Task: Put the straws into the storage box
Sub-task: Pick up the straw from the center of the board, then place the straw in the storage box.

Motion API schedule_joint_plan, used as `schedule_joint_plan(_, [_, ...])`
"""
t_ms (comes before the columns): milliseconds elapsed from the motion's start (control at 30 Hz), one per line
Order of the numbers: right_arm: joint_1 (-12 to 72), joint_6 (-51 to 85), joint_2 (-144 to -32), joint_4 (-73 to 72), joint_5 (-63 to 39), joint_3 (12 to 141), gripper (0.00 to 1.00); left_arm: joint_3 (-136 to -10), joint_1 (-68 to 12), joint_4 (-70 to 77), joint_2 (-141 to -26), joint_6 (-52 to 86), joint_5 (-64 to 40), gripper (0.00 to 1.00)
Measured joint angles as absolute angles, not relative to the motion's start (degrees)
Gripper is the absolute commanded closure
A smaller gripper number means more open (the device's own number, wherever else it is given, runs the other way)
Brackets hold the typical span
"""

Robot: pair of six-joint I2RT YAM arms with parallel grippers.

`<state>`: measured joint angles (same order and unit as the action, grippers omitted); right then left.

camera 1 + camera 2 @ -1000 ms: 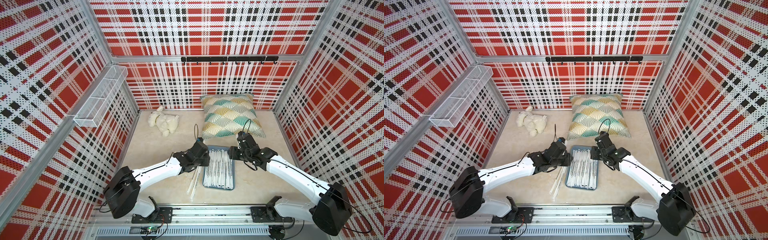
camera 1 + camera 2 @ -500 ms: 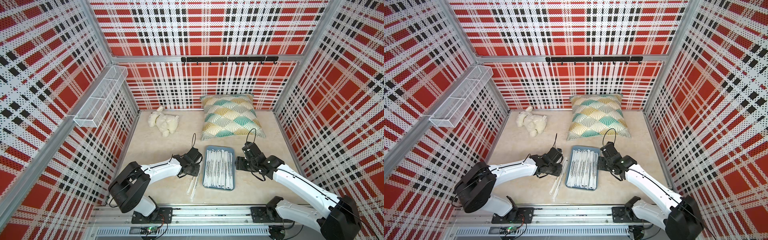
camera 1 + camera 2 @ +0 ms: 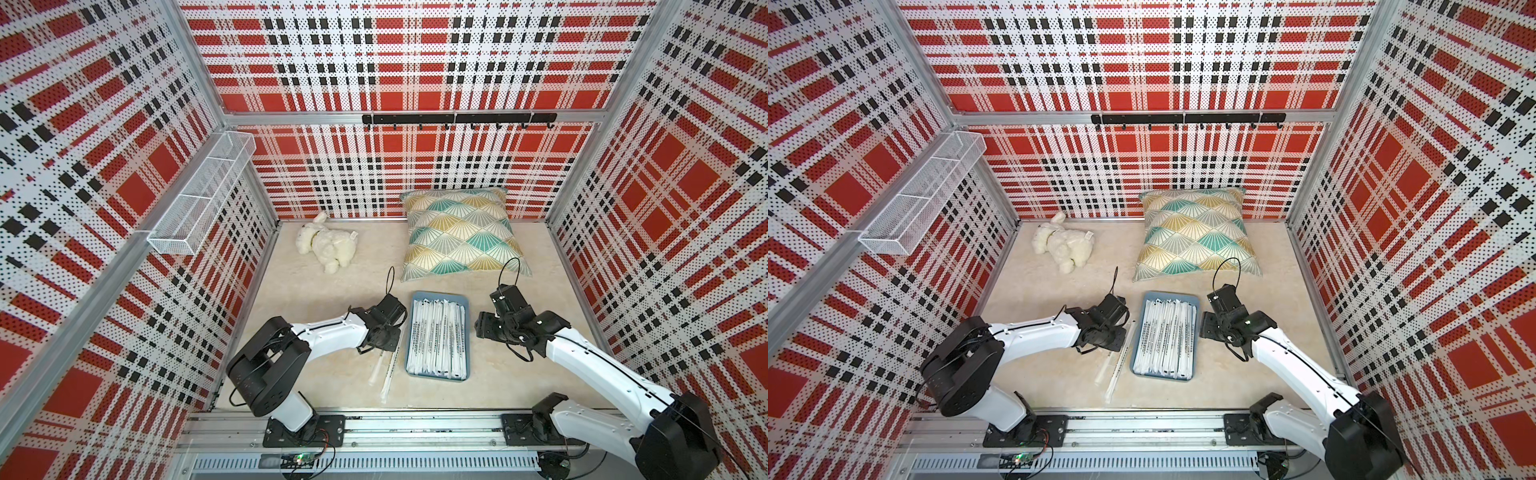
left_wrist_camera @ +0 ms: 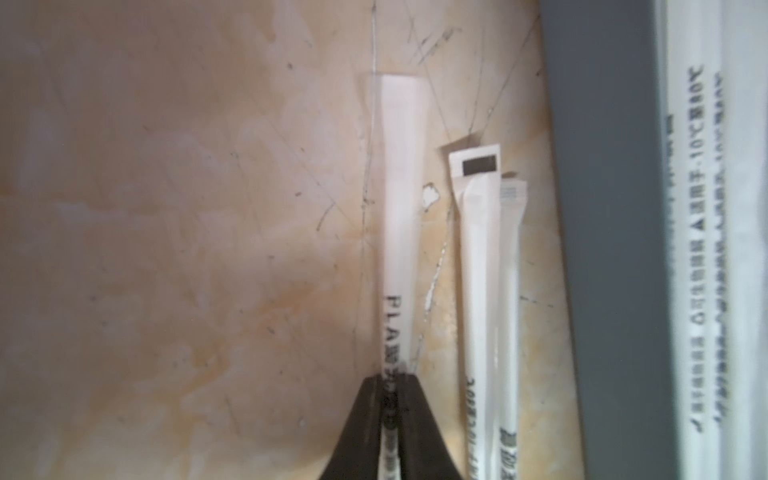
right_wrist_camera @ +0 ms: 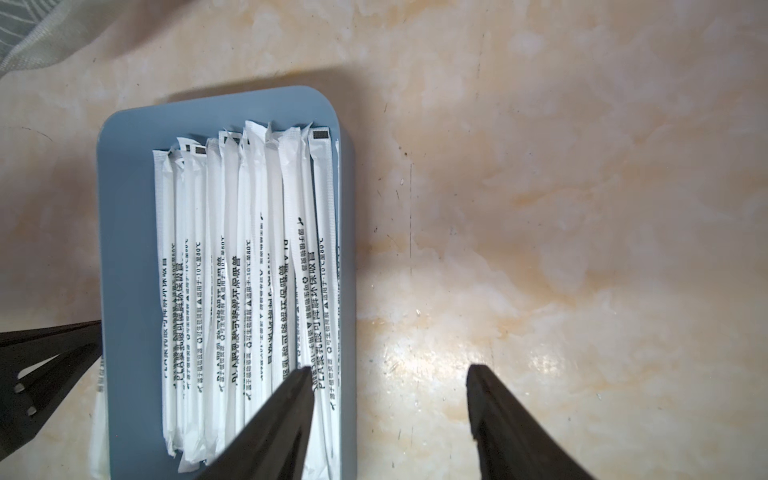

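Storage box (image 3: pixel 440 294) sits centre-near on the table (image 3: pixel 332 291), packed w/ straws (image 3: pixel 438 336) lying near-to-far. Three more lie on the table just left of the box. L gripper (image 4: pixel 390 376) is low at the tabletop, pinched tight on the leftmost loose straw (image 4: pixel 401 232). The other two loose straws (image 4: pixel 478 291) lie btw it and the box's left wall. R gripper (image 5: pixel 388 370) has jaws apart w/ nothing in them, one finger over the box's right edge, the other over bare table. Pillow (image 3: pixel 459 235) & plush toy (image 3: pixel 328 245) lie at the far side, the pillow just beyond the box, the toy well apart from it.
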<state>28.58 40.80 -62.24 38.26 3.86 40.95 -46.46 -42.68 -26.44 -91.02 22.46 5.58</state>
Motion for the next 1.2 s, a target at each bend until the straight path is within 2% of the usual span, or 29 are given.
schedule_joint_plan(167, [28.53, 40.75, -62.43, 37.71, 3.55, 40.97, 0.36, -49.19, -38.87, -30.63, -90.24, 23.33, 8.97, 1.00])
schedule_joint_plan(300, [28.51, 40.77, -63.31, 36.77, 2.98, 40.97, 0.36, -52.88, -35.75, -32.99, -84.82, 26.68, 11.29, 1.00])
schedule_joint_plan(400, [28.47, 40.80, -64.40, 35.70, 2.44, 40.97, 0.37, -55.88, -39.07, -30.83, -80.95, 31.03, 10.79, 1.00])
schedule_joint_plan(467, [28.47, 40.82, -65.28, 34.94, 2.11, 40.97, 0.37, -57.41, -44.66, -26.57, -80.36, 34.76, 9.85, 1.00])
schedule_joint_plan(600, [28.47, 40.82, -66.30, 33.87, 1.56, 40.99, 0.37, -59.09, -53.30, -19.22, -85.62, 40.45, 7.90, 1.00])
schedule_joint_plan(667, [28.47, 40.82, -66.50, 33.58, 1.43, 41.06, 0.37, -60.03, -55.02, -17.54, -89.91, 41.78, 7.86, 1.00])
schedule_joint_plan(867, [28.47, 40.82, -66.65, 32.77, 1.06, 41.15, 0.38, -60.55, -55.35, -16.16, -99.31, 43.75, 8.95, 1.00])
schedule_joint_plan(1067, [28.47, 40.91, -66.65, 32.03, 0.86, 40.97, 0.38, -60.53, -55.44, -15.90, -101.58, 44.84, 9.28, 0.99])
schedule_joint_plan(1200, [28.47, 40.99, -66.65, 31.55, 0.60, 40.97, 0.39, -60.55, -55.40, -15.94, -101.58, 45.52, 9.43, 0.78])
